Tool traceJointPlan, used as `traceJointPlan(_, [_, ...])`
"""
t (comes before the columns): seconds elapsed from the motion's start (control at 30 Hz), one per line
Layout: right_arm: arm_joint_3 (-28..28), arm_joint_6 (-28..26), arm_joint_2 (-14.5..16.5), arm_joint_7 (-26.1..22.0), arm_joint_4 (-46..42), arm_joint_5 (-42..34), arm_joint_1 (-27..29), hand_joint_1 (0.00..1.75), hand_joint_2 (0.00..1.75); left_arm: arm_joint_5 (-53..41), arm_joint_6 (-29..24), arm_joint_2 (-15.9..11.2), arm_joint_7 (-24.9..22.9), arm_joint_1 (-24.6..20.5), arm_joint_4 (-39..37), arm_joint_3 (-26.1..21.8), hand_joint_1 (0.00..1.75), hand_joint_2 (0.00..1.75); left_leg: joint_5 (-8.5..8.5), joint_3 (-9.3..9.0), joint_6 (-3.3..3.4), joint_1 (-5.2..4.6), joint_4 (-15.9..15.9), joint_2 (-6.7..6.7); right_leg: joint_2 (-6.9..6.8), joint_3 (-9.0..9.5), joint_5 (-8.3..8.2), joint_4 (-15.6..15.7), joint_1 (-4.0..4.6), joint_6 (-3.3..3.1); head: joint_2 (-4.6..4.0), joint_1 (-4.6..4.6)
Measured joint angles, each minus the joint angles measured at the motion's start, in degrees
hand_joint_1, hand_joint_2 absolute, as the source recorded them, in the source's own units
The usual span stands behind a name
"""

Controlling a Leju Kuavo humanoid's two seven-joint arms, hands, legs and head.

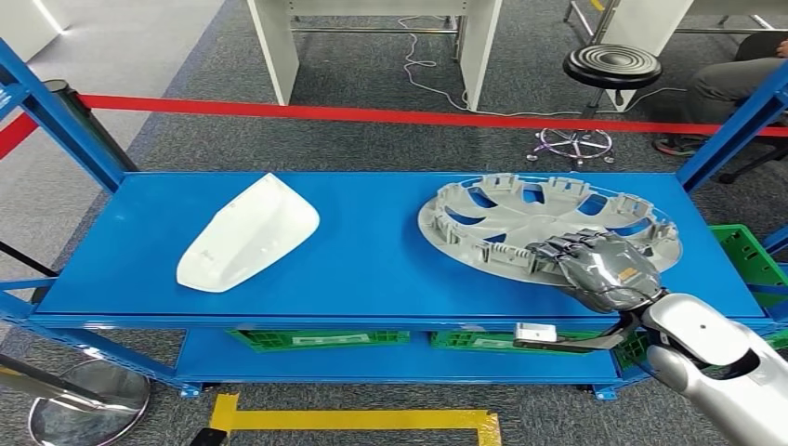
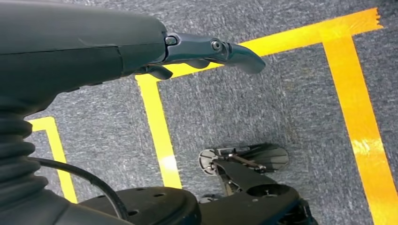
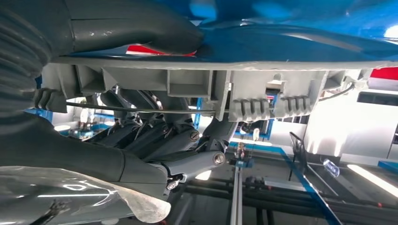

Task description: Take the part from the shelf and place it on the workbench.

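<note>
A grey hubcap (image 1: 520,214) lies on the right half of the blue shelf top (image 1: 372,269). My right hand (image 1: 599,265) grips its near rim. In the right wrist view the thick thumb (image 3: 141,28) sits between the hubcap rim (image 3: 197,84) and the blue shelf, with the dark fingers (image 3: 159,136) curled on the rim's other side. A white moulded cover (image 1: 249,232) lies on the left half of the shelf, apart from both hands. My left hand (image 2: 206,51) hangs over grey floor with nothing in it, its fingers loosely extended.
Blue shelf uprights (image 1: 56,111) stand at both sides. Green crates (image 1: 321,338) sit on the lower shelf. Behind the shelf run a red barrier tape (image 1: 372,113), a black stool (image 1: 611,67) and a seated person (image 1: 734,84). Yellow floor tape (image 1: 353,420) lies in front.
</note>
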State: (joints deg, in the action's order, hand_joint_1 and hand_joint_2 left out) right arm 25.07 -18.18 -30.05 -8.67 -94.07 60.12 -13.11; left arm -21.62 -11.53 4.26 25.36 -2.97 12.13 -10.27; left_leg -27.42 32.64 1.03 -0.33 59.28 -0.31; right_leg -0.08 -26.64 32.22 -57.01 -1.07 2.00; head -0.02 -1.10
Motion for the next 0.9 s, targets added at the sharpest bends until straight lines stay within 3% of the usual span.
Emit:
traceJointPlan(0.4, [0.1,-3.0,0.0,1.4,-0.1,2.9,-2.2,1.75,1.75,-1.1,-2.3,-0.2,-2.9,-0.2,0.0,-0.3,0.0,1.75,0.0,0.01,0.0,0.0,0.0,0.0,0.0,0.0,0.0,0.0,0.0,0.0,0.0,0.01])
traceJointPlan(0.9, [-3.6,-14.4,1.2,6.4,-1.7,16.7,-4.1,1.75,1.75,-2.8,-5.1,0.2,-5.7,-1.0,0.0,-0.4,0.0,1.75,0.0,0.02,0.0,0.0,0.0,0.0,-0.01,-0.02,0.0,0.0,0.0,0.0,0.0,0.01])
